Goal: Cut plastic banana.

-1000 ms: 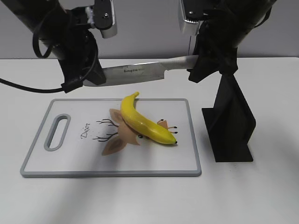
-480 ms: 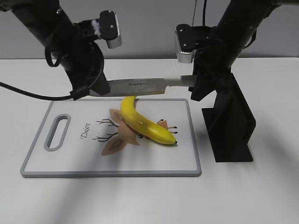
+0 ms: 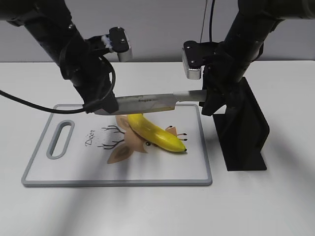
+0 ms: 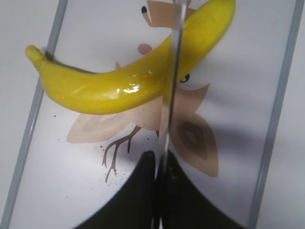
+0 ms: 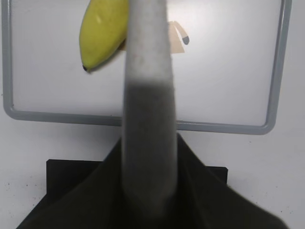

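The plastic banana [image 3: 155, 132] is glossy yellow and lies slantwise on the white cutting board [image 3: 64, 167]. It also shows in the left wrist view [image 4: 109, 88] and the right wrist view [image 5: 102, 28]. A steel kitchen knife [image 3: 147, 102] hangs level just above the banana's stem end. My left gripper [image 3: 101, 104] is shut on the blade's tip end; the blade shows edge-on in the left wrist view [image 4: 171, 95]. My right gripper [image 3: 205, 98] is shut on the knife's grey handle [image 5: 147, 109]. The banana's stem is hidden behind the blade in the exterior view.
A black knife stand [image 3: 243, 132] stands on the white table right of the board, under my right arm, and shows in the right wrist view [image 5: 62, 181]. The board has a handle slot [image 3: 60, 140] at its left end and a deer drawing under the banana.
Both arms have lowered the knife, kept level, from well above the board's far edge down and forward to just over the banana's stem end. The banana has not moved.
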Controlling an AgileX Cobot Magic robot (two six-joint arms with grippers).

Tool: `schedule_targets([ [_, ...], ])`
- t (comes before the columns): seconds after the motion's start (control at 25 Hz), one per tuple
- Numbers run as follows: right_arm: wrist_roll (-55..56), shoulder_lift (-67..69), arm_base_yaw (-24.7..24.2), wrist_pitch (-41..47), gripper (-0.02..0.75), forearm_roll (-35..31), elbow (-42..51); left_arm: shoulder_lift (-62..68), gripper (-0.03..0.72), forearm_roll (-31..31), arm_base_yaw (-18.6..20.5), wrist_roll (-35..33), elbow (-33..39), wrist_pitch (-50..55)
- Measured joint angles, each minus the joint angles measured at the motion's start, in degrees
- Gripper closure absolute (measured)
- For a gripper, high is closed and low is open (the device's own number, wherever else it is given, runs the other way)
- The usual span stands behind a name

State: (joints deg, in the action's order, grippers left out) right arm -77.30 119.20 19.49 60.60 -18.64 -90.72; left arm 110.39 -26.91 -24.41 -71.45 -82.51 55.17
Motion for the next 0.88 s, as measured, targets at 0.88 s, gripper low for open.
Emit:
schedule_targets([
  [0.88,-0.4,7.3,-0.1,-3.6,0.549,3.7,-0.7,7.7,0.688,-4.7,0.4,0.0,-0.8,-2.2],
])
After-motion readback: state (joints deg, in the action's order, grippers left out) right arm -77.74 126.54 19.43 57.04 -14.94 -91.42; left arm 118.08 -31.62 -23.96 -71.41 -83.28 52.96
